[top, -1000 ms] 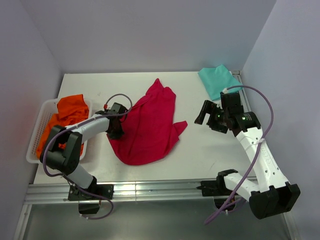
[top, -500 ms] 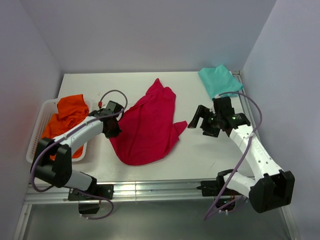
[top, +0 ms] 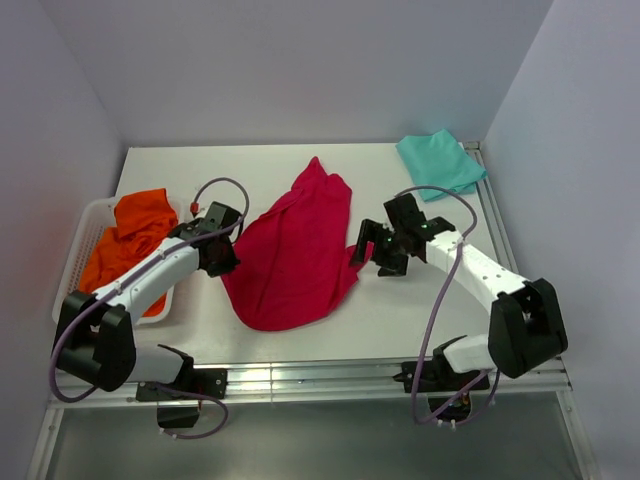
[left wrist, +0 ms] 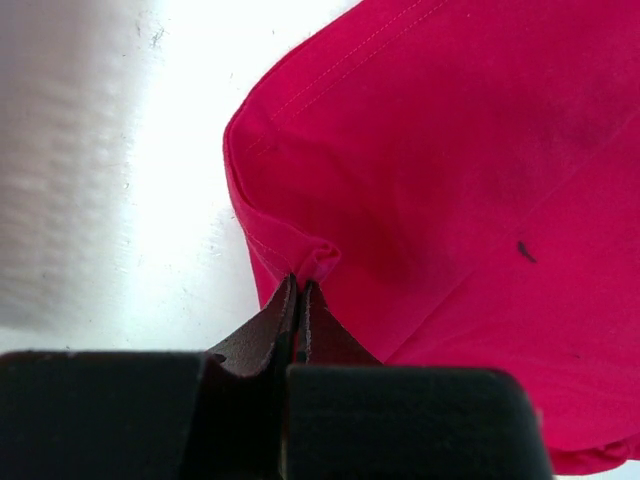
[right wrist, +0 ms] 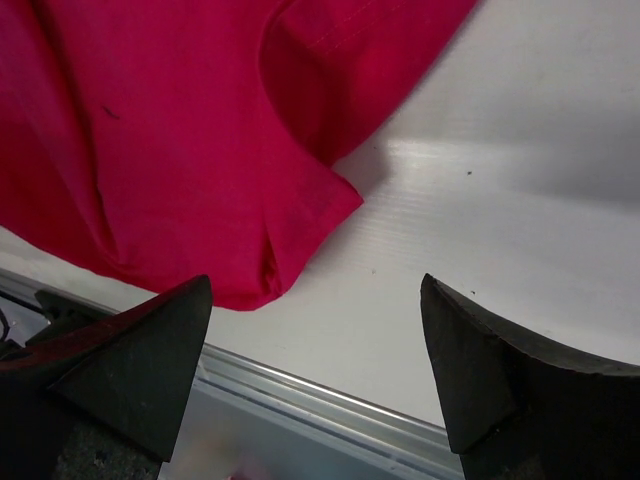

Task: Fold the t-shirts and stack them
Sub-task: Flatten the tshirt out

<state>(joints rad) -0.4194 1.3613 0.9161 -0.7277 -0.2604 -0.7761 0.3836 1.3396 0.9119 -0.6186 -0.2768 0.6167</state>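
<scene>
Red t-shirt (top: 295,255) lies crumpled at table (top: 420,320) centre; spreading step, I'd say. Left gripper (left wrist: 298,285) jaws clamped on its 9 o'clock hem. Right gripper (top: 370,250) jaws apart, hovering at the 3 o'clock sleeve. Next: right pinches sleeve, both pull outward.

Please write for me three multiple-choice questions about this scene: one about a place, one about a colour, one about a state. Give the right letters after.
1. Where does the teal t-shirt lie?
A) near left edge
B) far right corner of the table
C) between the arm bases

2. What colour is the cloth in the white basket?
A) orange
B) teal
C) blue

3. What is the left hand doing?
A) hanging wide open
B) shut on the red t-shirt
C) gripping the basket

1 B: the top view shows it there.
2 A: orange folds fill the basket.
3 B: the wrist view shows red hem pinched between closed fingers.
</scene>
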